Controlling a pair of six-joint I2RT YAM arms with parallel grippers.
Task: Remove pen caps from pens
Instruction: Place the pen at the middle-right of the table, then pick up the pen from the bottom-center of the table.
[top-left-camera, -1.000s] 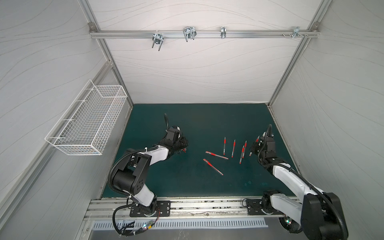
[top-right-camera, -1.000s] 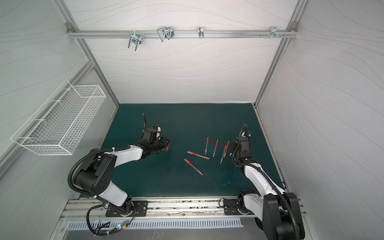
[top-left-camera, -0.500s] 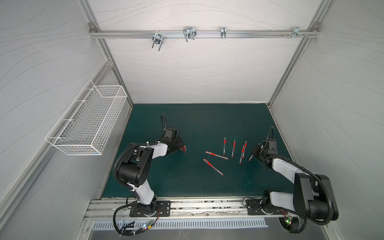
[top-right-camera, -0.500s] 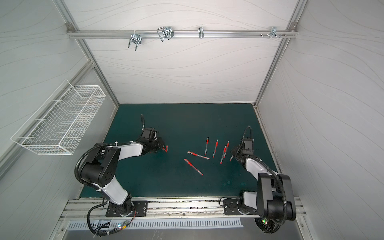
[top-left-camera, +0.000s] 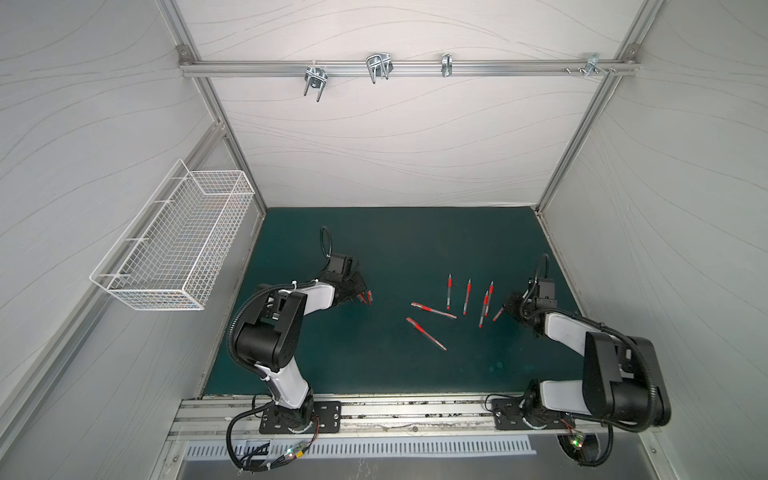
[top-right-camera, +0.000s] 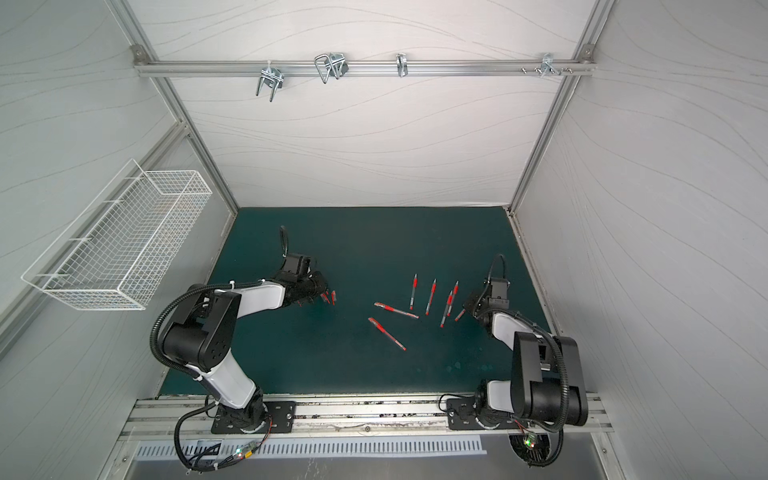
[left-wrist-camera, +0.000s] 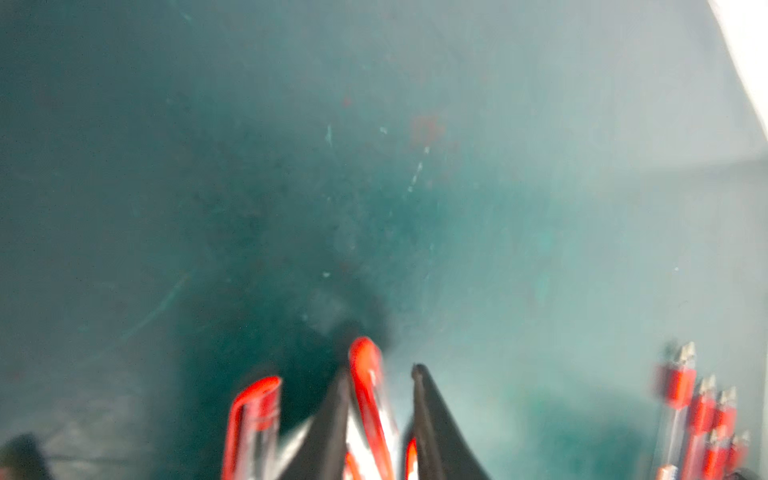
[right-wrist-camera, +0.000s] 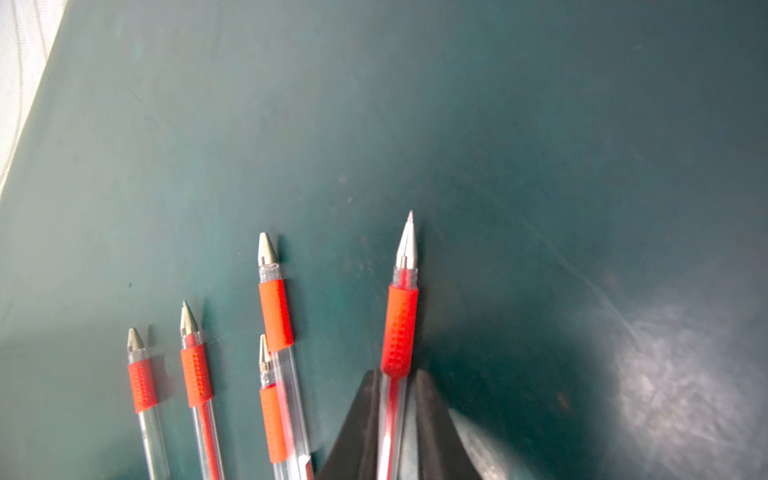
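My left gripper (top-left-camera: 360, 295) (top-right-camera: 320, 296) is low over the green mat beside several loose red pen caps (top-left-camera: 368, 297) (top-right-camera: 331, 296). In the left wrist view its jaws (left-wrist-camera: 381, 370) stand open around a blurred cap (left-wrist-camera: 365, 374), with a gap on one side. Another cap (left-wrist-camera: 253, 415) lies beside it. My right gripper (top-left-camera: 508, 309) (right-wrist-camera: 399, 372) is down at the right end of a row of uncapped pens (top-left-camera: 466, 297) (right-wrist-camera: 275, 311). Its jaws are slightly open around a pen (right-wrist-camera: 400, 328) (top-right-camera: 459, 315) resting on the mat. Two capped pens (top-left-camera: 433, 311) (top-left-camera: 426, 333) lie nearer the middle.
The green mat (top-left-camera: 415, 249) covers the floor between white walls. A white wire basket (top-left-camera: 174, 245) hangs on the left wall. A metal rail with hooks (top-left-camera: 378, 68) runs across the back, high above.
Both arms came down to the mat, the left beside the loose caps and the right beside the row of pens. Both grippers' jaws have parted from shut.
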